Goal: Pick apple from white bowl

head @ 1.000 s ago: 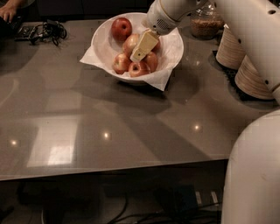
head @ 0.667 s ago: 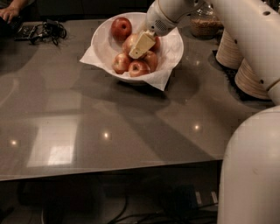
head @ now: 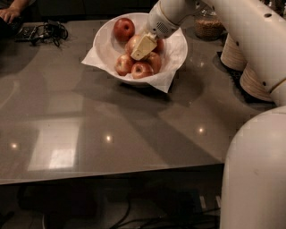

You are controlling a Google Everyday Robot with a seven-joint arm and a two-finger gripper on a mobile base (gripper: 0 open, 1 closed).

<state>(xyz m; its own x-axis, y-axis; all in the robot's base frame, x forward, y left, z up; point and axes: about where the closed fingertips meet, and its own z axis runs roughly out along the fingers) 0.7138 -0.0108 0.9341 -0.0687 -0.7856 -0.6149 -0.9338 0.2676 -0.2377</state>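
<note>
The white bowl (head: 107,42), lined with a paper napkin (head: 96,60), stands at the back middle of the grey table. It holds several apples. The pale blushed apple (head: 131,44) lies in the middle, with a deep red one (head: 124,28) behind it and smaller red ones (head: 142,69) in front. My gripper (head: 143,47) reaches down from the upper right into the bowl. Its cream tip lies over the pale apple's right side and hides part of it.
Two stacks of tan plates (head: 236,54) (head: 257,84) stand at the right, under my arm. A jar of brown stuff (head: 208,27) is to the right of the bowl. Black cables (head: 44,31) and a person's hand (head: 9,13) are at the far left. My white body (head: 254,179) fills the lower right.
My gripper has shifted slightly to the left inside the bowl, over the pale apple. The apples and the bowl have not moved.
</note>
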